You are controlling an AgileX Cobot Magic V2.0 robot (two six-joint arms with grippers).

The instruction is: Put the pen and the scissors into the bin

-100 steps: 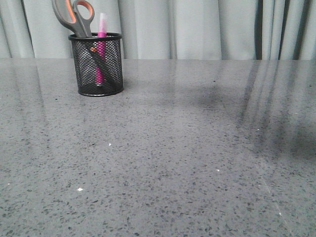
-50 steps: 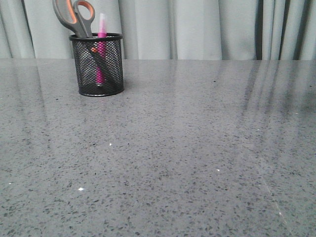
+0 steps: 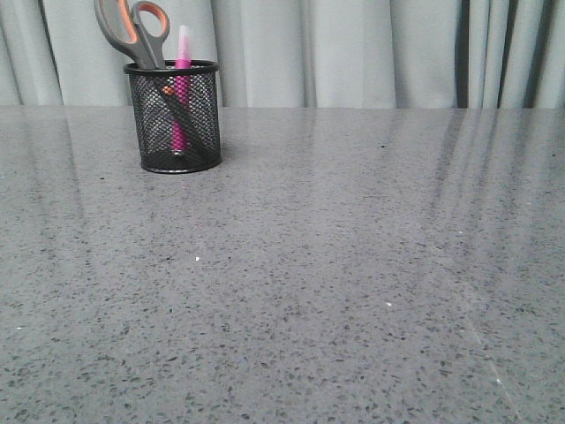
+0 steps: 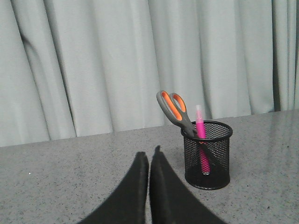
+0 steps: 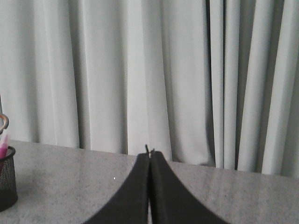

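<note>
- Gone from the right side of the desk [image 3: 353, 291] is the dark shadow that lay there a second ago; the bin and its contents have not shifted, so you are at the retreat, not a grasp.
- Nearest you, the left end effector [image 4: 149, 161] has its two black fingers pressed together with nothing between them; the right end effector [image 5: 149, 156] is pinched closed and empty too.
- Keep both clear and low-risk: neither shows in the front view, so park them there without swinging toward the cup.
- Farther off, at the desk's far left, the bin [image 3: 173, 115] stands upright.
- Inside it, the pen [image 3: 182, 71] stands cap up, and the scissors [image 3: 132, 31] lean, handles above the rim; both look delivered.
</note>
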